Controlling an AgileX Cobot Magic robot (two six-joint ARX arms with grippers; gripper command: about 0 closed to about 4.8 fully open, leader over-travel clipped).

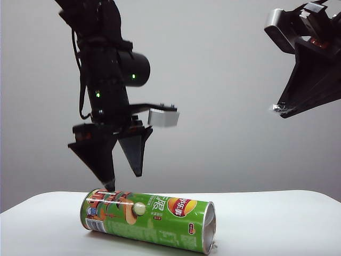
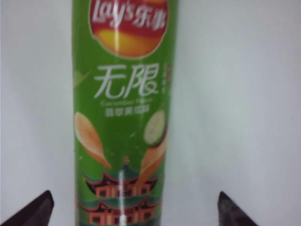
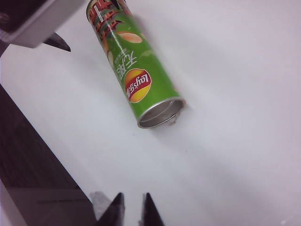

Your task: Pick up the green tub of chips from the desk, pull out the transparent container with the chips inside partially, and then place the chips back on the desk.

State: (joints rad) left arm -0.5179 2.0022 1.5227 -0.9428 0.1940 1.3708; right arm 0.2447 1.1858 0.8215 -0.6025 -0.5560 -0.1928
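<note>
Exterior view gives me the white desk point(image 1: 277, 218) against a plain grey wall, the green tub of chips point(image 1: 149, 220) lying at lower centre. My left gripper point(image 1: 123, 180) hangs spread above its closed end; my right gripper point(image 3: 131, 209), upper right, looks nearly closed and holds nothing.

Bright-green tub of chips point(image 1: 149, 220) with red-yellow logo, white lettering, on white desk point(image 1: 277, 224).

"Lay's", "无限" on green tub of chips point(image 2: 124, 117)
</note>
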